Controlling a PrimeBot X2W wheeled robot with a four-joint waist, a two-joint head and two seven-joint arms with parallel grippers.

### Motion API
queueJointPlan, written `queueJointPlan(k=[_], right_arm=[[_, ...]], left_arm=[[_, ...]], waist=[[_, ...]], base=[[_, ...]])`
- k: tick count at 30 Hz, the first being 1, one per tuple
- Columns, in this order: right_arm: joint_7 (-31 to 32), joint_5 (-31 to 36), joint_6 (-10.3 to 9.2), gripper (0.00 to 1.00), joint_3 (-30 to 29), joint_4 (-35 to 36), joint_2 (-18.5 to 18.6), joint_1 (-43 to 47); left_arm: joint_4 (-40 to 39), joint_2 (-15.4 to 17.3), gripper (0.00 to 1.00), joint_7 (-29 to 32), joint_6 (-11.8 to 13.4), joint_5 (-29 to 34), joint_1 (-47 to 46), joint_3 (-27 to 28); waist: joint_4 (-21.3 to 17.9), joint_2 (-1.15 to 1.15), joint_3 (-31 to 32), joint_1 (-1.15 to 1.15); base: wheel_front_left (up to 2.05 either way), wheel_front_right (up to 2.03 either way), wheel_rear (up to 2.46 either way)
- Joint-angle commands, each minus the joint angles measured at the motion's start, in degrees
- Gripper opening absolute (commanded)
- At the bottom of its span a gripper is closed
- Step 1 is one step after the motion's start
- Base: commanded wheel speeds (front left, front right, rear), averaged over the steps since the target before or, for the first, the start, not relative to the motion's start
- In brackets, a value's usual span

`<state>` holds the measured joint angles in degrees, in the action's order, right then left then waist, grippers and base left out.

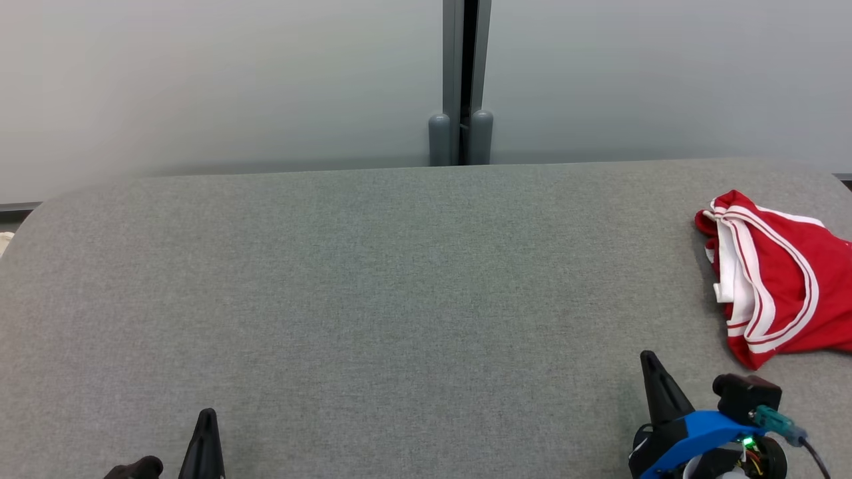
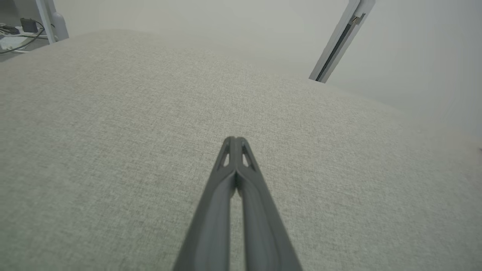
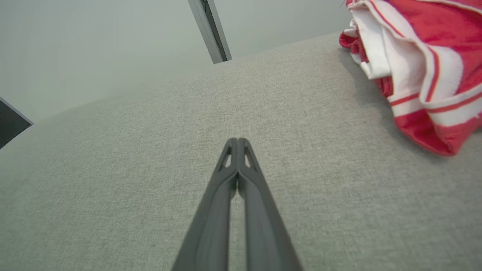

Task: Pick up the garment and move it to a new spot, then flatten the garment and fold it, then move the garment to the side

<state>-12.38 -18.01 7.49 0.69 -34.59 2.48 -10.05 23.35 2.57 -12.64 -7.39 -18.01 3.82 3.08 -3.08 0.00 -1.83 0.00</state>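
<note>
The garment (image 1: 779, 279) is red with white stripes and lies crumpled at the far right of the grey fabric table (image 1: 399, 279). It also fills the upper right of the right wrist view, garment (image 3: 421, 64). My right gripper (image 1: 649, 359) is shut and empty, just below and left of the garment, apart from it; its tips (image 3: 237, 141) meet above bare cloth. At the lower left my left gripper (image 1: 208, 416) is shut too, with nothing in it, fingertips (image 2: 234, 140) together over the table.
A pale wall with a grey vertical post (image 1: 460, 80) stands behind the table's far edge. The table's left corner (image 1: 26, 226) is rounded. Cables and a small device (image 2: 19, 32) lie beyond the table in the left wrist view.
</note>
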Motion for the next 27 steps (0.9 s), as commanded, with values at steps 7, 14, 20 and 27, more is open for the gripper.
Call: queueJointPlan(k=[7, 14, 20, 27], right_arm=[[1.9, -8.7, 0.00, 0.00, -0.8, 3.5, 0.2, 0.0], [3.6, -15.4, 0.00, 0.00, -1.4, 5.3, 0.2, 0.5], [4.9, -20.7, 0.00, 0.00, -1.9, 6.8, 0.2, 0.8], [6.4, -26.4, 0.00, 0.00, -2.5, 8.3, 0.3, 1.2]], left_arm=[[-2.1, 0.2, 0.00, 1.9, 0.0, -8.6, -2.2, 0.6], [-2.9, 0.3, 0.00, 3.7, 0.0, -15.2, -3.1, 0.8], [-3.5, 0.3, 0.00, 5.0, 0.0, -20.5, -3.8, 1.1], [-4.2, 0.3, 0.00, 6.6, 0.0, -26.3, -4.5, 1.3]], waist=[[0.2, 0.00, 0.1, 0.00], [0.4, 0.00, 0.2, 0.00], [0.5, 0.00, 0.3, 0.00], [0.7, 0.00, 0.4, 0.00]], base=[[0.00, 0.00, 0.00], [0.00, 0.00, 0.00], [0.00, 0.00, 0.00], [0.00, 0.00, 0.00]])
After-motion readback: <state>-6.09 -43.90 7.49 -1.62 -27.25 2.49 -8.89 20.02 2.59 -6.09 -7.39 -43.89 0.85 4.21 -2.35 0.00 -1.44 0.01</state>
